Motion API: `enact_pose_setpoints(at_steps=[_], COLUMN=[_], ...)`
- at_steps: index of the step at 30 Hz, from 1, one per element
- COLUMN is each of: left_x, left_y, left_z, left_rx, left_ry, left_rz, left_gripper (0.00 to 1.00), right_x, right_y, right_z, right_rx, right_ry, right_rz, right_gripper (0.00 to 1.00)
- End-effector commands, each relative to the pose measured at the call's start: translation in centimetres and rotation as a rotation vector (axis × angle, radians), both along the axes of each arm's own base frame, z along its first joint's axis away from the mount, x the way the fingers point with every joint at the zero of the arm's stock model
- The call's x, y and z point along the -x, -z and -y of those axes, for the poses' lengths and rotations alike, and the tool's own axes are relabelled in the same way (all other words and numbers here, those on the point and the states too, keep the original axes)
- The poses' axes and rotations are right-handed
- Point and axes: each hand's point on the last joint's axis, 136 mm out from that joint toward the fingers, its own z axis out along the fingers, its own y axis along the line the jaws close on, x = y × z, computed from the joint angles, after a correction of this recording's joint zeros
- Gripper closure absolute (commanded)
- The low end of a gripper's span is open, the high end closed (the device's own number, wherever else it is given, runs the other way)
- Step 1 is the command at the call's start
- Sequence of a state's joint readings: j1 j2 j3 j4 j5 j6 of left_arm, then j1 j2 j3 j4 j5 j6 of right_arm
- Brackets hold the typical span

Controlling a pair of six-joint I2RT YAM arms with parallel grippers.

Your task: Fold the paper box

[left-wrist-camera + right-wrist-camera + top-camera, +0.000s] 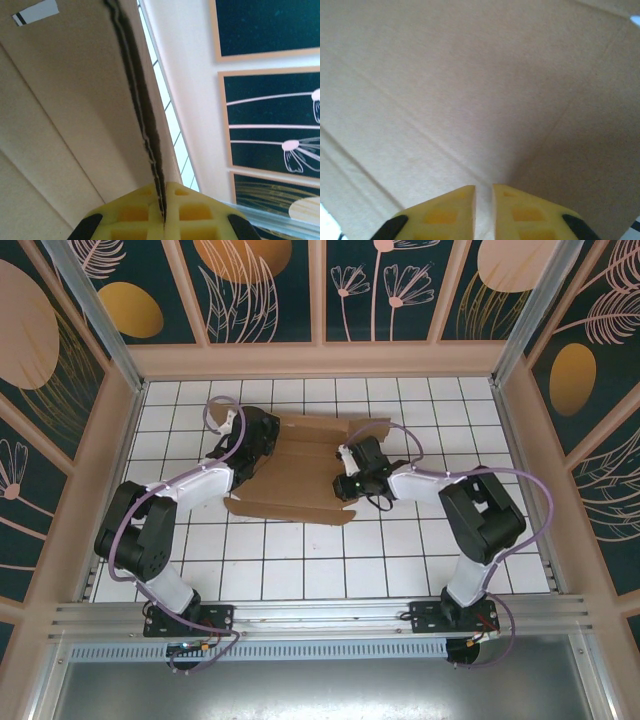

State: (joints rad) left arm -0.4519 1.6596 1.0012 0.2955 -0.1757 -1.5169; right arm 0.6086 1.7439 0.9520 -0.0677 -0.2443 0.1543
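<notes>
We start at the left gripper (164,187). In the left wrist view its yellow fingers (132,212) are pressed together on the rim of the paper box (300,468). The dark, ragged cut edge of the cardboard runs straight down into the seam between them, so this claw is clamped on the box. Beyond the fingertips the brown panel spreads up and to the left, crossed by a long crease. A small white label (35,12) with a black bar sits near its far corner. To the right of the cardboard edge we see a sliver of the white tiled table (300,565) and the pale base of the back wall (190,75), with its dark panels of drawn plants.

At the right gripper (484,190), the right wrist view shows the two yellow fingers (445,215) a narrow slit apart. Plain cardboard lies close in front of them, and creases in it run together just above the fingertips. We cannot tell whether either finger touches the sheet.

From the top camera the box lies at the middle of the table, nearer the back wall than the arm bases, as a partly folded brown sheet. One long flap lies along its near side and another along its far side. The left gripper is at its left end and the right gripper at its right end, and both arms reach inward from the aluminium rail (320,612) at the near edge.
</notes>
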Motion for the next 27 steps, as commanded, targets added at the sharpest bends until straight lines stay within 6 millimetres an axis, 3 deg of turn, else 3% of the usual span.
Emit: enact_pose_setpoints(at_steps=[1,10,11,12,15,20,27], left_x=[0.0,-0.9,-0.9,-1.0,-1.1,-1.2,-1.2], left_y=[0.9,1.5,2.9,3.0,3.3,2.6,1.9], left_z=[-1.3,-1.3,-1.2,-1.2,-1.4,-1.8,-1.6], left_rx=[-0.021,0.010,0.000,0.000,-0.008,-0.058,-0.061], left_ry=[-0.078,-0.114,-0.116,-0.118,-0.129,-0.135,-0.119], left_rz=[-0.010,-0.022,-0.048,-0.050,-0.055,-0.057,-0.056], left_gripper=[1.00,1.00,1.00,1.00,1.00,1.00,1.00], right_x=[1.0,2.8,3.0,3.1,3.6,5.4,9.9], right_y=[-2.1,-1.0,-0.4,0.2,2.3,5.7,7.4], right_z=[-2.4,-9.9,-10.5,-11.0,-11.2,-9.6,-7.3], right_rx=[-0.068,-0.061,-0.048,-0.028,0.031,0.126,0.208], right_ry=[-0.067,-0.131,-0.138,-0.143,-0.143,-0.163,-0.242], right_rz=[0.033,0.035,0.031,0.029,0.015,-0.045,-0.109], right_gripper=[0.78,0.81,0.82,0.84,0.89,0.96,0.98])
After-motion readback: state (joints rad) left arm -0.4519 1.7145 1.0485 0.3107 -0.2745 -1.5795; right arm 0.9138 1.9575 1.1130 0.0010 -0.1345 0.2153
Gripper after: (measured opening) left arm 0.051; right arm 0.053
